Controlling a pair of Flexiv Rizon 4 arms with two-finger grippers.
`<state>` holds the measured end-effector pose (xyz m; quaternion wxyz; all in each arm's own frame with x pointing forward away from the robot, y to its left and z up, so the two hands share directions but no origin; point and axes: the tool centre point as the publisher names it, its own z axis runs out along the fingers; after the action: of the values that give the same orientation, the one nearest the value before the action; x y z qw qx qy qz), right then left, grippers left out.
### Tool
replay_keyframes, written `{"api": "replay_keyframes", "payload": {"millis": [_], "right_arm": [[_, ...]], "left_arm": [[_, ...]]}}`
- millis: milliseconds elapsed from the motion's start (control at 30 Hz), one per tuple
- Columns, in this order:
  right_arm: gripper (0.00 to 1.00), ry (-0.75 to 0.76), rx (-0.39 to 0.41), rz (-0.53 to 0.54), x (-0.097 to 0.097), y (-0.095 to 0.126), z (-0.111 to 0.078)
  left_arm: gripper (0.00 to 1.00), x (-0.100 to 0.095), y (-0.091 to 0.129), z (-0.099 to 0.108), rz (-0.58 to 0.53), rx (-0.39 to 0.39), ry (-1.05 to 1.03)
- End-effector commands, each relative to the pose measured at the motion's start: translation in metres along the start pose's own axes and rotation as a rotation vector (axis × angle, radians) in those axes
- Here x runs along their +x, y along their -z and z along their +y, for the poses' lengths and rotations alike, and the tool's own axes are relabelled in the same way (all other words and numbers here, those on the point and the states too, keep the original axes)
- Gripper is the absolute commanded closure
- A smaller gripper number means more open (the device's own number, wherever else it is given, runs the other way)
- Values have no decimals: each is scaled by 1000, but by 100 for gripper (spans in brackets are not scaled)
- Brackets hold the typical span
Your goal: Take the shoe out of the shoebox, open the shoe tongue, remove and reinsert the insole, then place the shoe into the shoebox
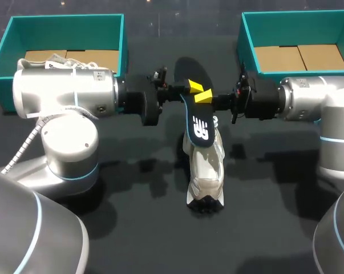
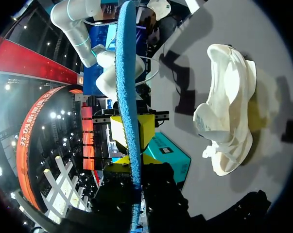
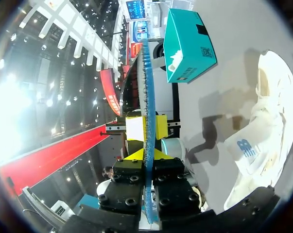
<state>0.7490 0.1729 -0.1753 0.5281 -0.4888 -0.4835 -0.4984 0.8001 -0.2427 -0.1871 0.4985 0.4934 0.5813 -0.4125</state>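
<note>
Your left gripper and right gripper meet over the middle of the table. Each pinches the dark insole from both sides. The white shoe lies on the table under it, outside the left box and right box.

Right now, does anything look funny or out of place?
The dark insole is out of the white shoe, pinched in the air above it by the left end effector and the right end effector. The shoe lies on the table, outside the teal shoeboxes. Nothing looks spilled or broken.
</note>
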Motion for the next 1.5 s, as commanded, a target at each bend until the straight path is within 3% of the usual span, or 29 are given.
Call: {"api": "replay_keyframes", "payload": {"millis": [33, 67, 100, 133, 167, 300, 367, 433, 500, 900, 1033, 1100, 1500], "right_arm": [[100, 2, -2, 9, -1, 0, -1], [95, 5, -1, 13, -1, 1, -1], [68, 5, 0, 14, -1, 2, -1], [21, 8, -1, 16, -2, 4, -1], [0, 16, 3, 15, -1, 6, -1], [0, 64, 18, -11, 0, 17, -4], [0, 110, 30, -61, 0, 23, -5], [0, 207, 100, -164, 1, 31, -10], [0, 220, 39, -236, -1, 43, -13], [0, 220, 39, -236, -1, 43, -13], [0, 469, 123, -366, -4, 68, -26], [0, 491, 146, -429, -13, 90, -27], [0, 491, 146, -429, -13, 90, -27]], "left_arm": [[100, 1, -4, -1, -2, -3, -3], [100, 1, -4, -2, -2, -2, -3], [100, 0, -3, -2, -3, -2, -3], [100, 0, -1, -3, -3, -1, -3], [100, 0, 0, -3, -3, 1, -3], [100, -3, 8, -7, 3, 7, -2], [100, -4, 11, -8, 4, 9, -3], [100, -5, 16, -9, 10, 11, -9], [100, -7, 19, -10, 12, 11, -13], [100, -14, 38, -26, 33, 30, 31], [100, -15, 43, -33, 37, 101, 78], [100, -16, 45, -35, 37, 111, 78], [100, -16, 45, -35, 37, 111, 78]]}}
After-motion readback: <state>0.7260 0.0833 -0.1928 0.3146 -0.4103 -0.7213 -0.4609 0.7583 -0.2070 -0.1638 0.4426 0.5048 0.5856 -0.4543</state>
